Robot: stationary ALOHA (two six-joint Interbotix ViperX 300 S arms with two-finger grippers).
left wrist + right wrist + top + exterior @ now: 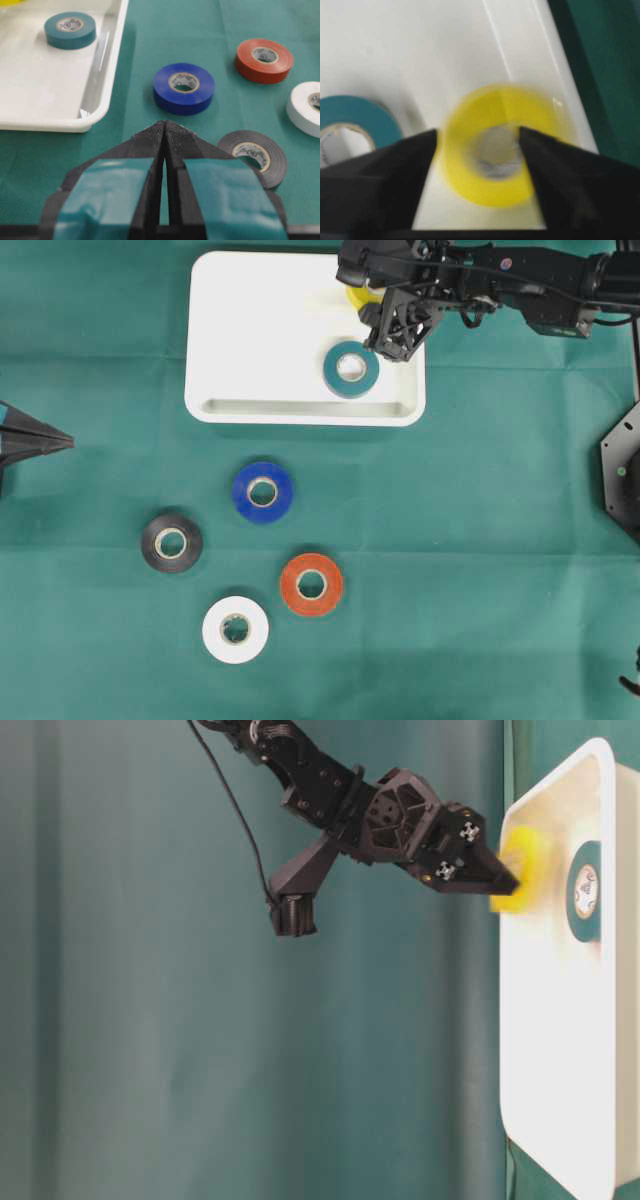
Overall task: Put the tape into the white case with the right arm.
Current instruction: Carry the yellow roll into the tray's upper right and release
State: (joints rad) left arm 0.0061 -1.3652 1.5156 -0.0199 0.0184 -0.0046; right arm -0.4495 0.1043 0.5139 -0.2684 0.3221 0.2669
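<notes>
**Colleague:** Can you read any text, brand or number from your end?

**Me:** Nothing legible. I see printed markings on the paper cores of the teal roll (70, 30), the blue roll (184, 88), the red roll (264, 60) and the black roll (254, 157), but in the left wrist view they are too small and soft to make out.

**Colleague:** And the white case or the arm?

**Me:** The white case (250, 330) carries no print that I can read. On the right gripper (500, 875) I see only small white cross-shaped marks, not letters.
</notes>
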